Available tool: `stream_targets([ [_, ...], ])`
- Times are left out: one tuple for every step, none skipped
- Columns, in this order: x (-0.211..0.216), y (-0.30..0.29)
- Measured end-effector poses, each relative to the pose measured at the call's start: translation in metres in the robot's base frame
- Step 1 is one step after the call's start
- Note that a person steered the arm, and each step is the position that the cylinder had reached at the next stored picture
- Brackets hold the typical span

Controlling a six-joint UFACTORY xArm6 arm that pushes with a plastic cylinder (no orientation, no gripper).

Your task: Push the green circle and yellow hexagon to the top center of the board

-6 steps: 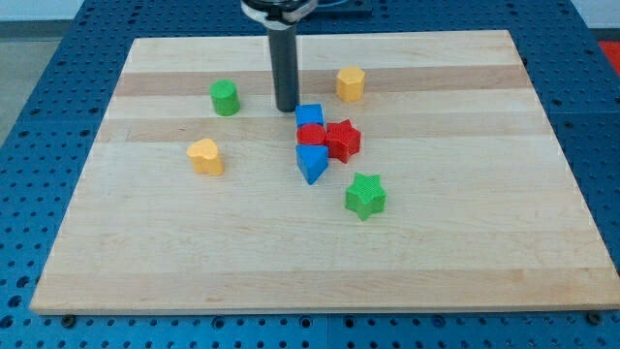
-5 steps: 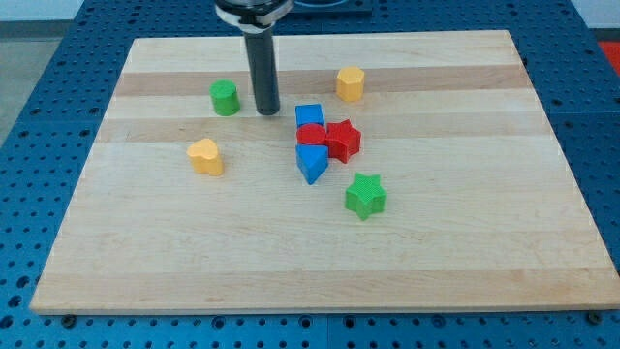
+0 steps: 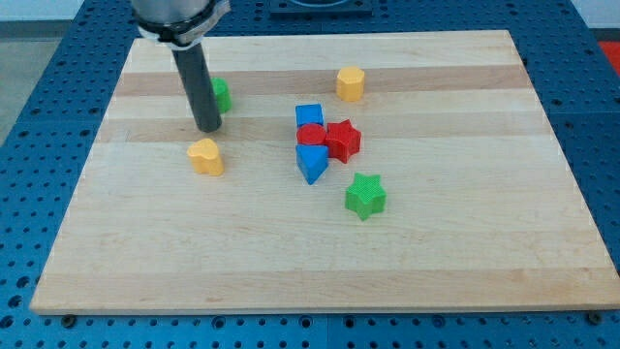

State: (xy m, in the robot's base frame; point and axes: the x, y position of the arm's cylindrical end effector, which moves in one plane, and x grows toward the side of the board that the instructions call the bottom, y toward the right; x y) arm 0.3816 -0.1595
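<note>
The green circle [image 3: 222, 93] sits at the board's upper left, partly hidden behind my rod. My tip [image 3: 207, 127] rests on the board just below and left of the green circle, close to it, and above the yellow heart [image 3: 205, 156]. I cannot tell whether the tip touches the green circle. The yellow hexagon [image 3: 351, 83] stands at the upper middle, to the right of the tip and well apart from it.
A cluster in the board's middle holds a blue cube [image 3: 309, 115], a red circle [image 3: 310, 134], a red star [image 3: 342, 140] and a blue triangle [image 3: 311, 163]. A green star [image 3: 365, 196] lies below and right of the cluster. The wooden board [image 3: 465, 242] sits on a blue perforated table.
My tip has moved left and slightly down, from beside the blue cube, past the green circle, to its lower left. The green circle has shifted slightly left; no other block has visibly moved.
</note>
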Motion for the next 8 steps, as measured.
stream_targets([
  [-0.011, -0.014],
  [-0.031, -0.016],
  [-0.043, -0.012],
  [-0.054, 0.008],
  [-0.068, 0.036],
  [-0.083, 0.057],
  [-0.096, 0.089],
  [-0.114, 0.126],
])
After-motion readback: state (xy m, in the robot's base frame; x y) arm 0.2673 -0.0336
